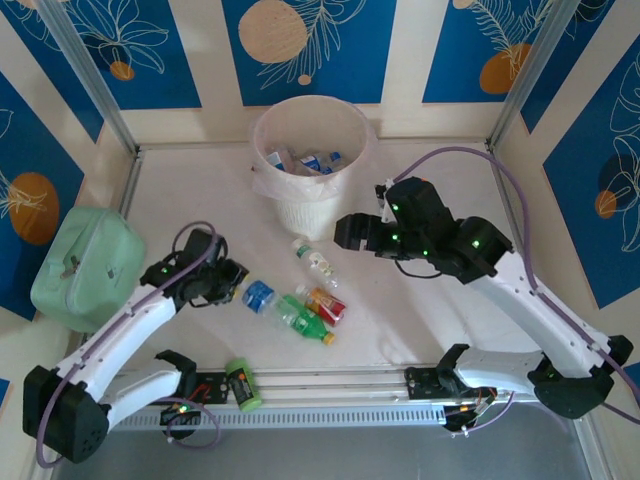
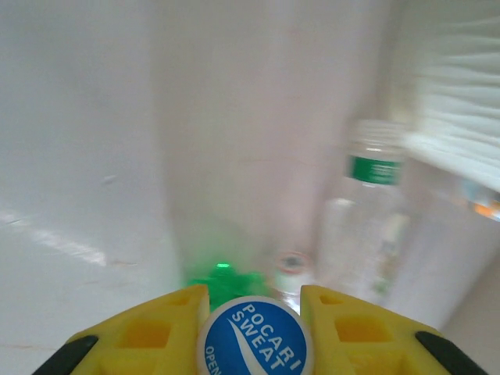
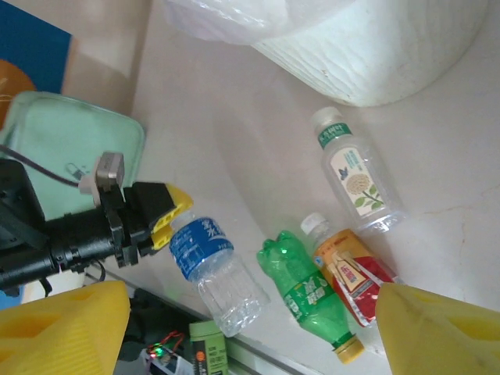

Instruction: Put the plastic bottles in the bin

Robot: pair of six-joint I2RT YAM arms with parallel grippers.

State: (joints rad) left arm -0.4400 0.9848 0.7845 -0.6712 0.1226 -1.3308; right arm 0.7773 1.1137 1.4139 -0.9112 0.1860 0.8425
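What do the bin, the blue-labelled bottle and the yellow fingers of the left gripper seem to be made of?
Bin: matt white plastic, judging by its moulded ribbed wall. A thin, glossy film liner hangs over the rim.
Blue-labelled bottle: clear, shiny plastic with a see-through wall.
Fingers of the left gripper: matt yellow plastic, perhaps printed, with hollow pockets showing.

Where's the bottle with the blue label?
The blue-label bottle lies left of centre in the top view, cap in the shut left pincer, beside the green bottle.
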